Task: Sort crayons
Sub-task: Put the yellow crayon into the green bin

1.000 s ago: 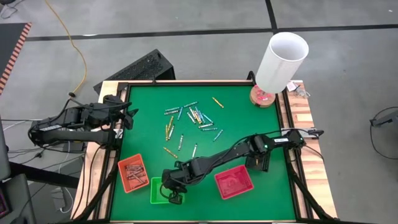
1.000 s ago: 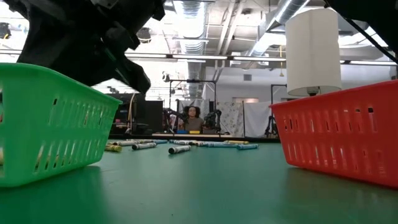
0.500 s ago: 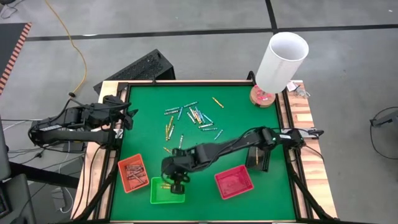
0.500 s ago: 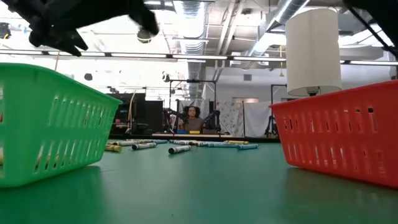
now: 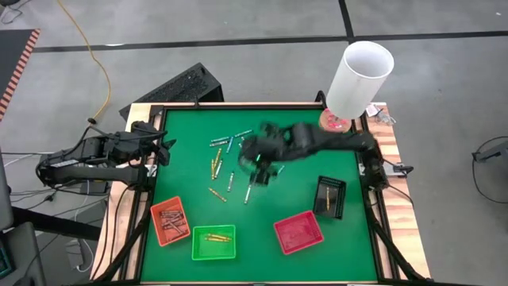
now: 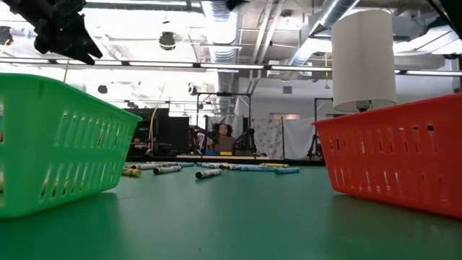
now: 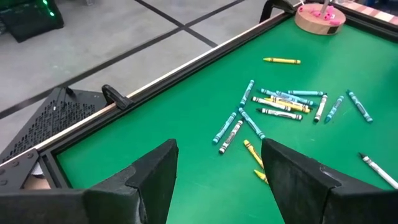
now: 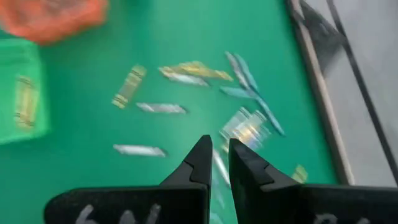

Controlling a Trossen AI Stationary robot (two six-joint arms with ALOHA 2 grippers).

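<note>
My right pincer (image 8: 216,149), nearly closed and empty, hovers over the crayons (image 5: 238,147): light, stiff, rollable; I'd pinch one mid-shaft.

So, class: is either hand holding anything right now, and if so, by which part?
Nothing is held. The left hand waits open at the table's edge; the right hand, over the loose crayons, has nothing between its fingers.

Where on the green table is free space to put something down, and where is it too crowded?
Free: the green mat between the crayon pile and the white tube, and the strip between the green tray and red tray. Crowded: around the pile, where the right gripper hovers.
</note>
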